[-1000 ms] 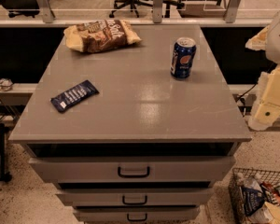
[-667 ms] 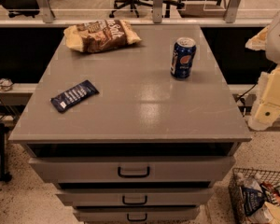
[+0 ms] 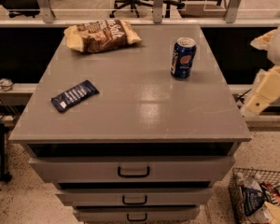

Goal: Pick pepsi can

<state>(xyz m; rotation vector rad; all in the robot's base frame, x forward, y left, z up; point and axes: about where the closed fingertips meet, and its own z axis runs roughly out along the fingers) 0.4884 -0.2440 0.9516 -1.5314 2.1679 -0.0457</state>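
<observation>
The pepsi can (image 3: pixel 183 58) stands upright on the grey cabinet top (image 3: pixel 135 111), toward its back right. It is dark blue with a silver top and a round red-white-blue logo. The cream-coloured arm and gripper (image 3: pixel 263 94) hang off the right edge of the cabinet, to the right of and nearer than the can, well apart from it. Nothing is held in it that I can see.
A flat dark-blue snack wrapper (image 3: pixel 74 95) lies at the left of the top. A brown and yellow chip bag (image 3: pixel 101 35) lies at the back left. Drawers (image 3: pixel 133 171) face front. A wire basket (image 3: pixel 261 199) of packets sits on the floor at lower right.
</observation>
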